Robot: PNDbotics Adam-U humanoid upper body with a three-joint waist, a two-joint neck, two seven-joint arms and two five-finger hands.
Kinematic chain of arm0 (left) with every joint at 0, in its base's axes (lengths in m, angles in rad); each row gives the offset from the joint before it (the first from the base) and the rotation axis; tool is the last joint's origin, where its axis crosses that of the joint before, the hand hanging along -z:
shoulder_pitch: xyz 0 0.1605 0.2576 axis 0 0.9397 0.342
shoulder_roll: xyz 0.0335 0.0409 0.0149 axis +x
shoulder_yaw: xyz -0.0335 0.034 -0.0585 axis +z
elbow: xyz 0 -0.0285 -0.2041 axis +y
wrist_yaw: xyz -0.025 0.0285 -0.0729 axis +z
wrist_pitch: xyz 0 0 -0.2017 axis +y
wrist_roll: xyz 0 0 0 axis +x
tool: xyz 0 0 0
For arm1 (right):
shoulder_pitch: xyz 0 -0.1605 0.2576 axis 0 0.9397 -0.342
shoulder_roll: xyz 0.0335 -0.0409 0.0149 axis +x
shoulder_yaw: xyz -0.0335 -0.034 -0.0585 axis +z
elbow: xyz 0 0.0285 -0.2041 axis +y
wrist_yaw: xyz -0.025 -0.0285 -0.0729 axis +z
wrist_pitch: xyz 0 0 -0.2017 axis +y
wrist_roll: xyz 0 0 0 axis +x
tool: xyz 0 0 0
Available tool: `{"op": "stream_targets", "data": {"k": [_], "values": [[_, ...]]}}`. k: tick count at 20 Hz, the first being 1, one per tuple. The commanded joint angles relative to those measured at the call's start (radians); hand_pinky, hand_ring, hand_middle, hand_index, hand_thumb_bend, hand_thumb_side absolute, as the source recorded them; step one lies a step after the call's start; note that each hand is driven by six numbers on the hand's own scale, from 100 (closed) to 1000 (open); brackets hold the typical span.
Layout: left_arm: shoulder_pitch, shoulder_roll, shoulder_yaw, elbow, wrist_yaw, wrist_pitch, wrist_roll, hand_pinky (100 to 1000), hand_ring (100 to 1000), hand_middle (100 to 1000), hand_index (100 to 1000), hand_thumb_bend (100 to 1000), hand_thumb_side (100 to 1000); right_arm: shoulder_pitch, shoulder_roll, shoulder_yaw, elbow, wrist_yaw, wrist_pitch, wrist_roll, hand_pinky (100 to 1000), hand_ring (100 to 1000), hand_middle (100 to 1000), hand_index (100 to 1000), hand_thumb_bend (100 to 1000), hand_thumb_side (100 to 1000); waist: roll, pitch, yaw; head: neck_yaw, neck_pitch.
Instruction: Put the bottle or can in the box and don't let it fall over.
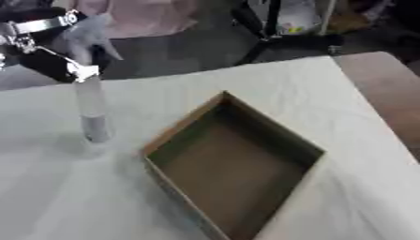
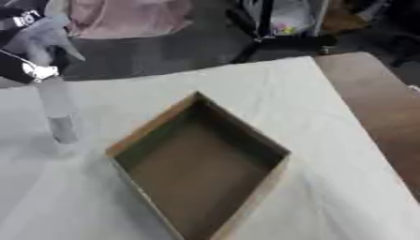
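The left robot hand (image 1: 70,51) is wrapping its fingers round the top of the tall bottle (image 1: 92,110), holding it upright just beside the empty box (image 1: 234,159) on the white surface (image 1: 344,187). Next it needs carrying over the wall and lowering straight down.

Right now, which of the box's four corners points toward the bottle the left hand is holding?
The left corner of the open brown cardboard box; the slim clear bottle, upright in the left hand, stands just left of it.
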Motion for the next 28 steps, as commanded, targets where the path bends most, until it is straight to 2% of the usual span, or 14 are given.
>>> {"op": "stream_targets", "data": {"k": [1, 4, 8, 19, 28], "values": [[-0.025, 0.041, 0.01, -0.019, 0.009, 0.004, 0.016, 145, 100, 391, 285, 100, 100, -0.004, -0.035, -0.011, -0.005, -0.008, 0.005, -0.003, 1000, 1000, 1000, 989, 100, 534, -0.003, -0.036, 0.002, -0.004, 0.007], [-0.025, 0.039, 0.007, -0.02, 0.018, 0.012, 0.022, 178, 100, 423, 319, 100, 100, -0.003, -0.039, -0.011, -0.004, -0.013, 0.007, -0.004, 1000, 1000, 1000, 989, 100, 527, -0.002, -0.045, 0.003, -0.004, 0.014], [-0.028, 0.037, 0.004, -0.025, 0.03, 0.017, 0.019, 118, 100, 354, 246, 100, 100, -0.005, -0.047, -0.01, -0.004, -0.022, 0.007, -0.005, 1000, 1000, 1000, 988, 100, 516, -0.003, -0.058, 0.006, -0.006, 0.026], [-0.072, 0.033, -0.035, -0.142, 0.145, 0.078, 0.044, 104, 100, 327, 225, 100, 100, -0.01, -0.071, -0.001, -0.002, -0.053, 0.011, -0.009, 1000, 1000, 1000, 985, 100, 489, -0.005, -0.102, 0.019, -0.013, 0.079], [-0.117, 0.002, -0.062, -0.203, 0.228, 0.131, 0.057, 100, 100, 336, 233, 100, 101, -0.032, -0.079, 0.008, -0.002, -0.079, 0.022, -0.008, 1000, 1000, 1000, 984, 100, 473, -0.004, -0.12, 0.008, -0.009, 0.093]]}}
